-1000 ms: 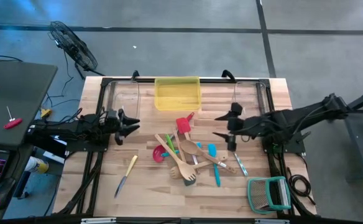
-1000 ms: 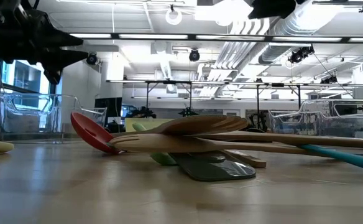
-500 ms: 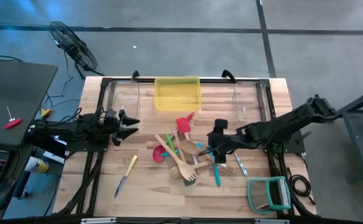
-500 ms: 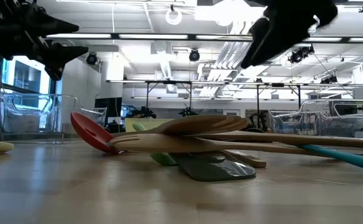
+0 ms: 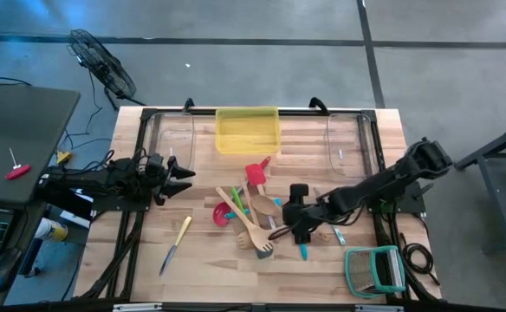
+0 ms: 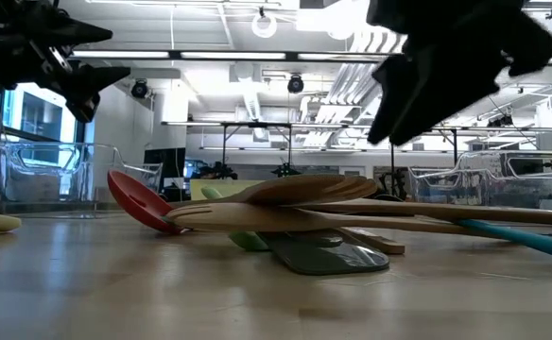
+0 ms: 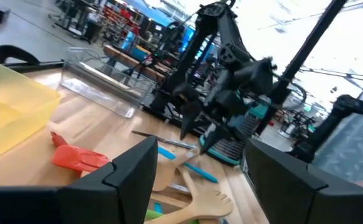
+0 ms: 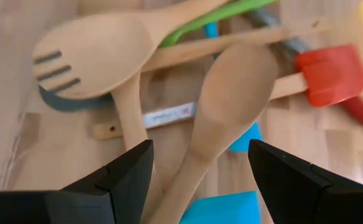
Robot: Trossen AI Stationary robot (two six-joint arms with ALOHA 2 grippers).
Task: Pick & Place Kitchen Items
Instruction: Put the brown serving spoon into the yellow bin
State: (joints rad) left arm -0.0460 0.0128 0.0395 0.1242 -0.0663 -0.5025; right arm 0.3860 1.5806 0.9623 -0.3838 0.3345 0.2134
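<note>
The right gripper [image 5: 291, 217] has swung in from the right side of the table and dropped over the heap of utensils, where half a second ago it hung a little farther back and higher. Its fingers [image 8: 122, 180] stand apart with nothing between them. Directly under them lies a plain wooden spoon [image 8: 225, 118], its bowl ahead of the fingertips. Beside it is a slotted wooden fork-spoon [image 8: 85, 59] lying over a grey plastic spatula [image 8: 76, 102]. Past the spoon's bowl, farther from the gripper, sit a red plastic spatula [image 8: 330, 74] and a green plastic handle [image 8: 215, 15]; a blue plastic spatula [image 8: 222, 208] lies just below the gripper.

In the low view the right gripper [image 6: 451, 57] hangs above the pile, lower than before, not touching it.

The left gripper [image 5: 177, 176] waits where it was, well away from the pile on its own side, fingers [image 7: 116, 180] spread and empty. A yellow-handled knife [image 5: 177, 242] lies apart on the wooden table [image 5: 210, 260], nearer the left gripper than the right.
</note>
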